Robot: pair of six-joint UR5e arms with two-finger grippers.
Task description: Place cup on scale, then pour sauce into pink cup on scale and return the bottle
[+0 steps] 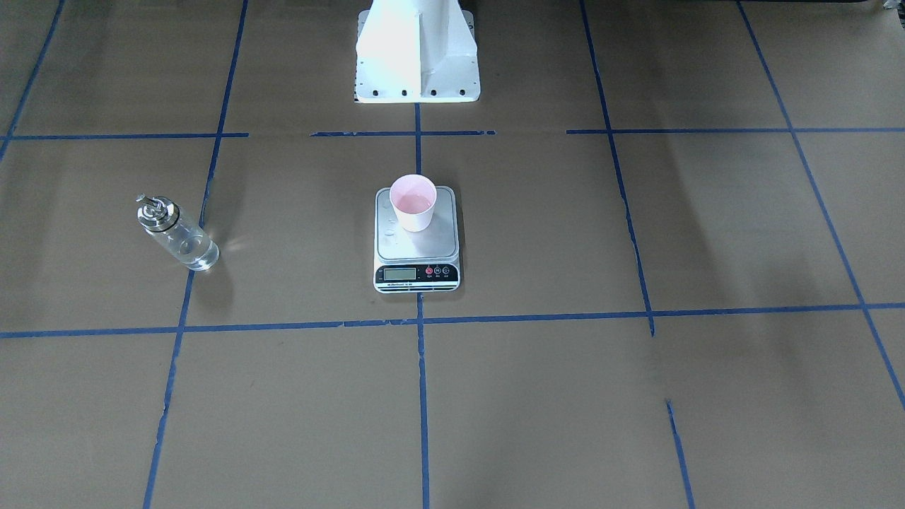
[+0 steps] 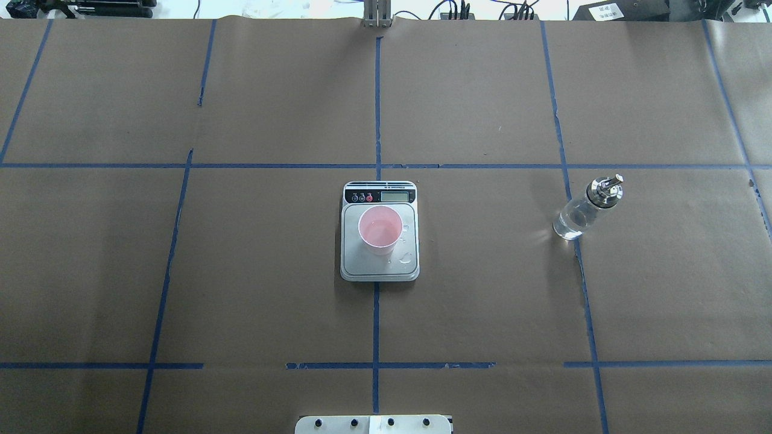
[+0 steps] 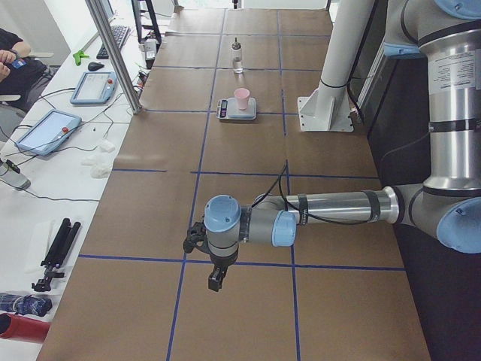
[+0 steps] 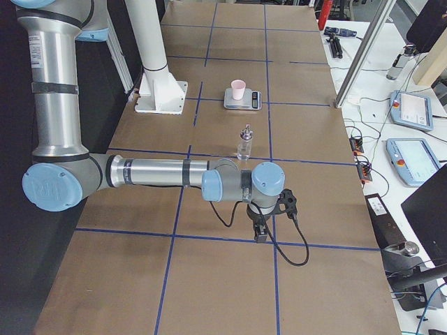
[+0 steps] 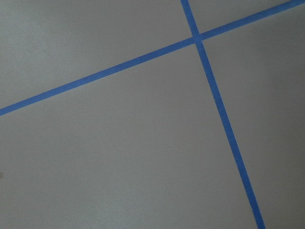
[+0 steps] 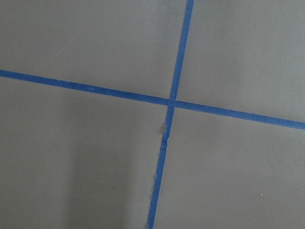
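Cup (image 2: 380,229) with liquid rests on the scale (image 2: 356,268), bottle (image 2: 582,211) parked well right, so you look finished; how open left gripper (image 3: 216,280) and right gripper (image 4: 260,232) stand, you cannot tell.

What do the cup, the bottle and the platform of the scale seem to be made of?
Cup: probably paper, matte pale pink, thin rim; plastic is possible. Bottle: clear glass or hard plastic, see-through with bright glints; its collar looks like shiny metal. Scale platform: likely brushed metal, silver-grey with a dull sheen.
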